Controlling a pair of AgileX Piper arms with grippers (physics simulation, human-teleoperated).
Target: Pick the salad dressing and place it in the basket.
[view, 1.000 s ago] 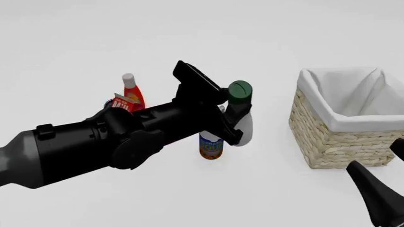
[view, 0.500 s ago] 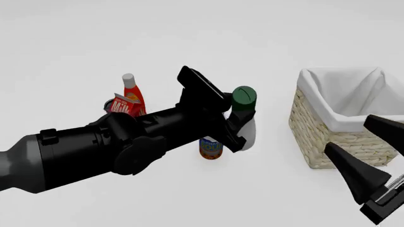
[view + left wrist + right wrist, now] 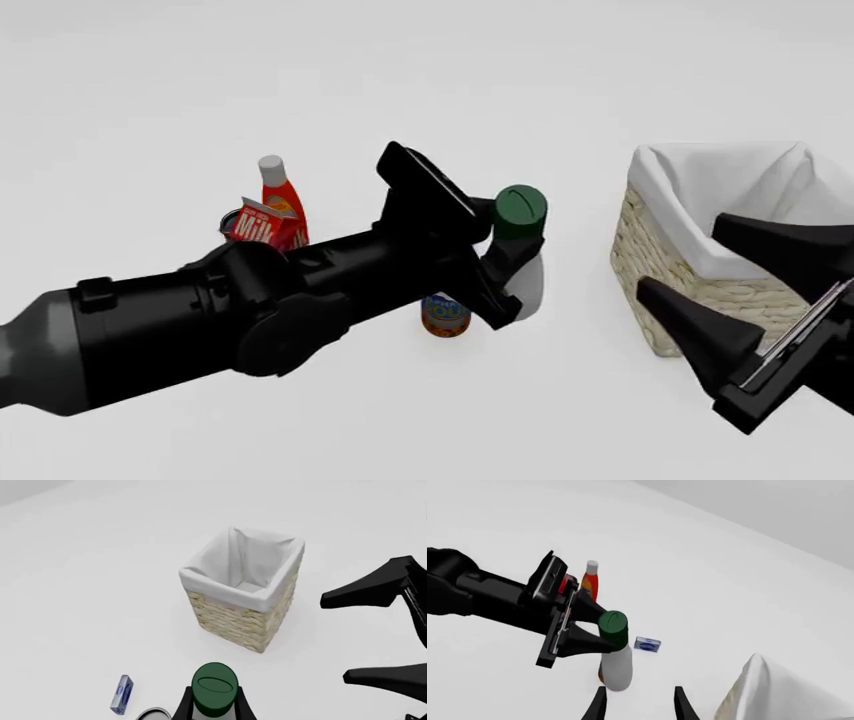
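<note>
A: left wrist view first; what have you got?

B: my left gripper (image 3: 212,711) is clamped on the salad dressing (image 3: 214,689) at the neck, just under the green cap; basket (image 3: 241,600) farther out, liner open; my right gripper (image 3: 373,639) sits to the right, jaws spread wide, nothing in them.

A: front view?

B: bottle (image 3: 523,262) looks lifted, tilted a little, left of the basket (image 3: 694,290) and well apart from it; a small can (image 3: 445,314) under it, red bottle (image 3: 276,195) and milk carton (image 3: 256,225) far left; right gripper (image 3: 747,295) near the basket's near side.

A: right wrist view?

B: same grip seen side-on; small blue box (image 3: 647,644) beyond the bottle (image 3: 617,665).

A: handling?

B: I'd judge it rigid plastic, light, smooth, likely slippery on the belly; neck hold suits it, since the cap's shoulder stops it sliding down; it may swing, so I'd go slow.
</note>
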